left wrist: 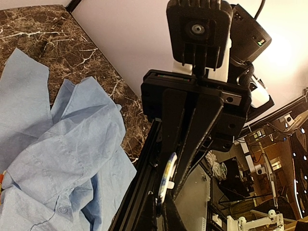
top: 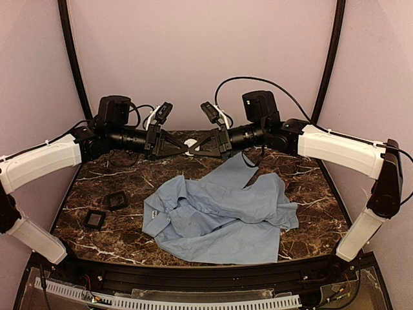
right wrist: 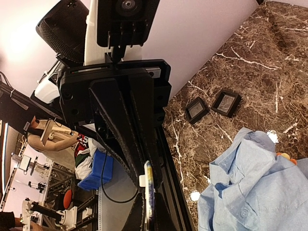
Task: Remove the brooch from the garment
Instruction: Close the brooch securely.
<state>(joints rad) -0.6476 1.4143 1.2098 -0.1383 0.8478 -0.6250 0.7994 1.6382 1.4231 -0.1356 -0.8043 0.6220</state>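
Observation:
The garment, a light blue collared shirt, lies crumpled on the marble table; it also shows in both wrist views. Of the brooch only a small orange and yellow edge shows, on the shirt near the collar. It is hidden in the top view. Above the back of the table, my left gripper and right gripper meet tip to tip. Both are shut on a thin white disc with blue and yellow marks, seen edge-on.
Two small black square pads lie on the table left of the shirt, seen too in the right wrist view. A black rail runs along the near edge. Pink walls close in the back and sides.

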